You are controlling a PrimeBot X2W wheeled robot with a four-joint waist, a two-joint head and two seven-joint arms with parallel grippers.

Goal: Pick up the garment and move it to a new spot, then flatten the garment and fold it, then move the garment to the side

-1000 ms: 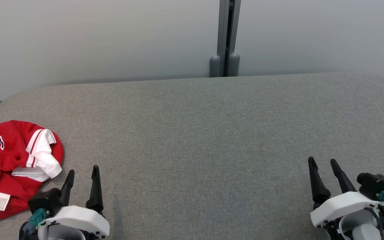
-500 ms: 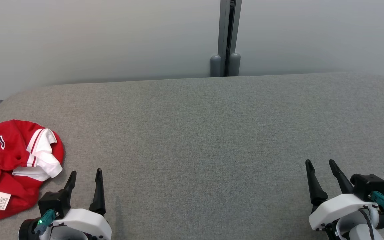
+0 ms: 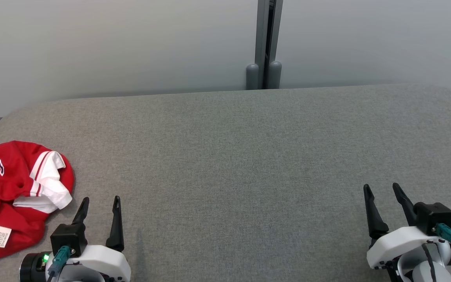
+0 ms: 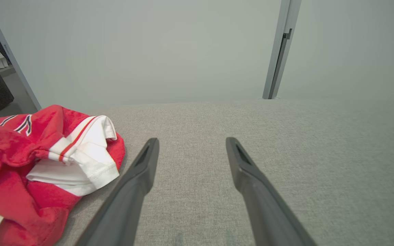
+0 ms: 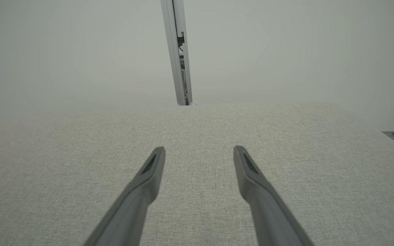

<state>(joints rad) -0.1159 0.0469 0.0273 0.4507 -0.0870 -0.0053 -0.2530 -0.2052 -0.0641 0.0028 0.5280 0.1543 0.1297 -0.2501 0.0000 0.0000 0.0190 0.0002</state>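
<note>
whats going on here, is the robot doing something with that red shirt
A two-armed robot is about to deal with a crumpled red and white fabric garment, which lies in a heap at the left edge of a grey cloth-covered table. Its left hand is open just beside the heap, not touching it. Its right hand is open too, far off on the other side. Nothing has been picked up yet.

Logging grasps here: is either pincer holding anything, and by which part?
Nothing is held. The left pincer and right pincer both stand open and empty; the red garment lies crumpled beside the left one, untouched.
</note>
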